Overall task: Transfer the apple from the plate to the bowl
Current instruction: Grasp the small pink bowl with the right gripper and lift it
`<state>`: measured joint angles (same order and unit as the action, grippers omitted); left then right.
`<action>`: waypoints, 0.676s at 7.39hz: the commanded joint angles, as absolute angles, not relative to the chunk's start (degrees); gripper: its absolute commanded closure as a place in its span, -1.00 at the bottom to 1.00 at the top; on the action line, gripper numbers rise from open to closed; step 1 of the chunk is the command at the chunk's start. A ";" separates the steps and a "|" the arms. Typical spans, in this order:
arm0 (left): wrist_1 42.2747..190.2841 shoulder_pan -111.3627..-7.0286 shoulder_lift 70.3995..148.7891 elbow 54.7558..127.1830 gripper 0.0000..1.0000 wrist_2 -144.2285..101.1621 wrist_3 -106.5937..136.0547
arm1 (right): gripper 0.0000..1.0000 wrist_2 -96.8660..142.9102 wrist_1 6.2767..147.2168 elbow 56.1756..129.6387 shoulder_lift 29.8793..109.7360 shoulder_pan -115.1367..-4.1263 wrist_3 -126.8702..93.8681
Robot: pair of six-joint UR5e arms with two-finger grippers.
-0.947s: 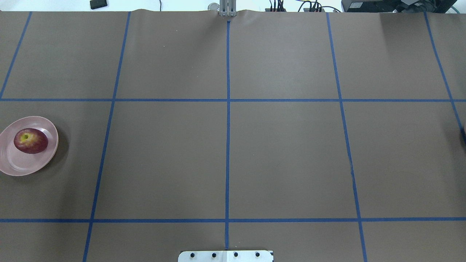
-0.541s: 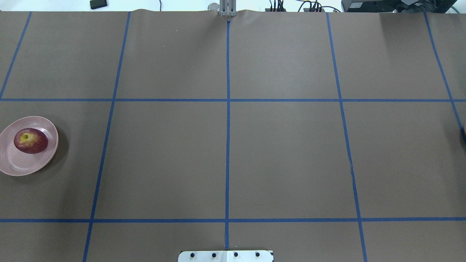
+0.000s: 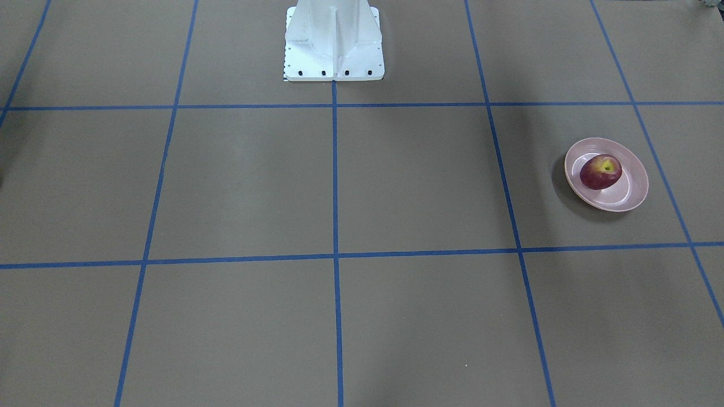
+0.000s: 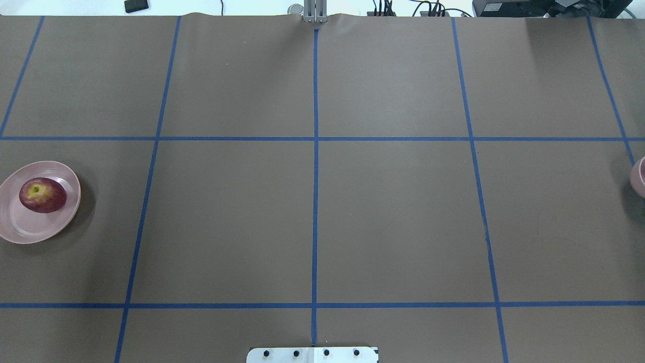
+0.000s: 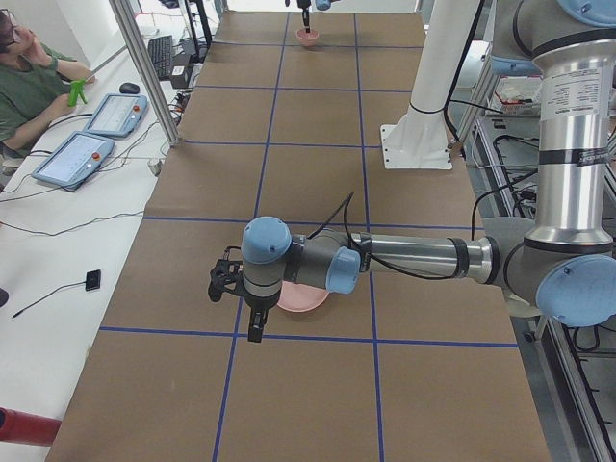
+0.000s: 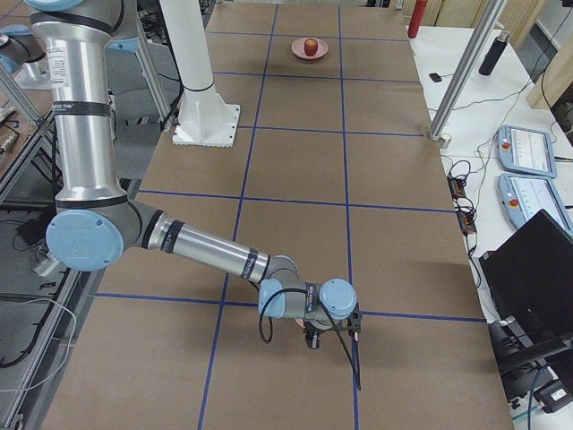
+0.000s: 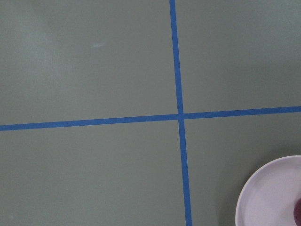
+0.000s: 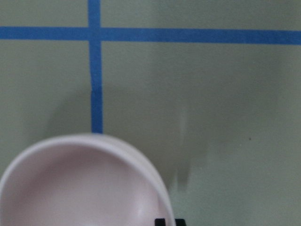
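The dark red apple (image 4: 43, 195) lies on the pale pink plate (image 4: 20, 227) at the table's left edge; both also show in the front view, the apple (image 3: 600, 171) on the plate (image 3: 628, 195). The pink bowl (image 4: 639, 177) peeks in at the overhead view's right edge. In the right wrist view the bowl (image 8: 80, 188) fills the lower left, and my right gripper (image 8: 169, 221) has its dark fingertips on either side of the rim. My left gripper (image 5: 255, 329) hangs beside the plate (image 5: 306, 300); I cannot tell whether it is open or shut.
Brown table paper with a blue tape grid. The robot's white base (image 3: 334, 42) stands at the middle of the near edge. An operator (image 5: 29, 77) sits beside tablets past the table's far side. A corner of the plate (image 7: 270, 197) shows in the left wrist view.
The bowl has slid leftward into the overhead view from its right edge, where only a sliver showed before. The apple and plate have not moved.
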<state>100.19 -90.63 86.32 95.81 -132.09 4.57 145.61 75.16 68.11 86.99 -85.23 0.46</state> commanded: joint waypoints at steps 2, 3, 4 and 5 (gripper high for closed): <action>100.11 -91.14 86.22 95.89 -0.96 -131.92 4.40 | 1.00 152.05 75.67 74.06 81.06 -87.01 -7.60; 100.11 -91.06 86.31 95.80 -0.96 -132.01 4.39 | 1.00 152.14 75.85 74.44 75.55 -85.97 -12.78; 99.93 -90.97 86.48 95.80 -0.96 -132.27 4.57 | 1.00 151.96 76.46 75.84 70.97 -82.22 -19.01; 99.93 -90.88 86.57 95.45 -0.96 -132.28 4.57 | 1.00 151.44 76.46 78.37 66.58 -77.83 -27.95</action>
